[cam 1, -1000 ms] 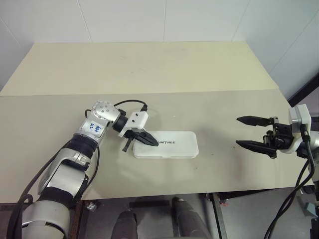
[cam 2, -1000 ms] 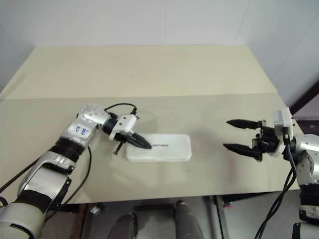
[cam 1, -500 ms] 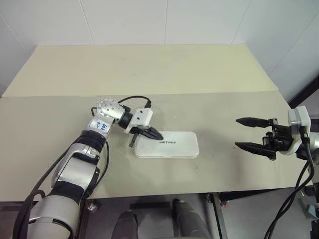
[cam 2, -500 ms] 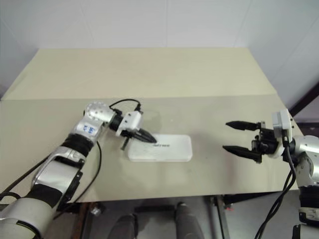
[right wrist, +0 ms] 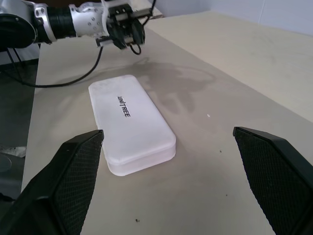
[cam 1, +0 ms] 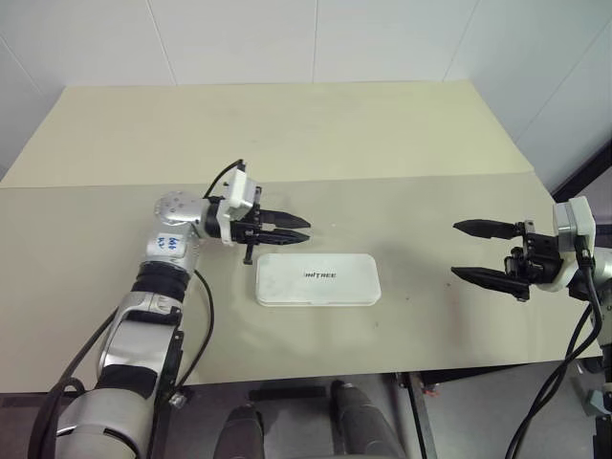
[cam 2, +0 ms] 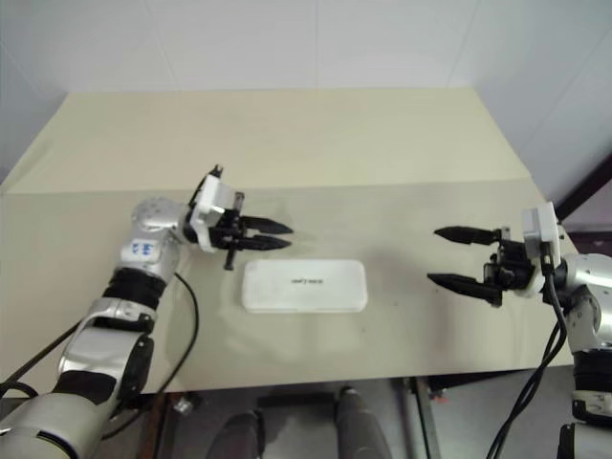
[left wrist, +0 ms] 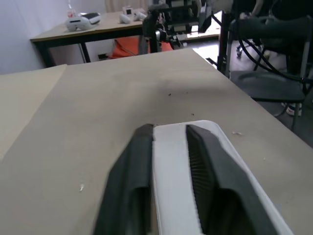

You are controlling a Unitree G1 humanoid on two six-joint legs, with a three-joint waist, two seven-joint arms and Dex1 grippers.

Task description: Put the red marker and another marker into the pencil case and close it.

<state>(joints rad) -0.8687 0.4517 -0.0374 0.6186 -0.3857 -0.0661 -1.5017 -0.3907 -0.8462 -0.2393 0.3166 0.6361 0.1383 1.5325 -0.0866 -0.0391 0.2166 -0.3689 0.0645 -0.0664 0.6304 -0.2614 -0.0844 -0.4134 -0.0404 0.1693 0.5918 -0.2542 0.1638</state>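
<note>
The pencil case [cam 1: 317, 279] lies shut and flat on the table, white with its "UNITREE" lettering facing up. My left gripper [cam 1: 304, 229] hovers level just behind the case's left end, pointing right, its fingers [left wrist: 134, 171] a little apart with nothing between them; the case [left wrist: 225, 147] shows below them. Off to the right, my right gripper [cam 1: 457, 251] stands wide open and empty, pointing left at the case [right wrist: 129, 120] from a distance. The red marker and the other marker are out of view.
The beige table [cam 1: 115, 287] has a paler rear board [cam 1: 287, 124] behind a seam. Its front edge [cam 1: 287, 368] runs just in front of the case. The right edge lies close to my right gripper.
My left gripper has lifted off the case's left end, swung level and parted its fingers. The case stays shut in place. The right gripper has not moved.
</note>
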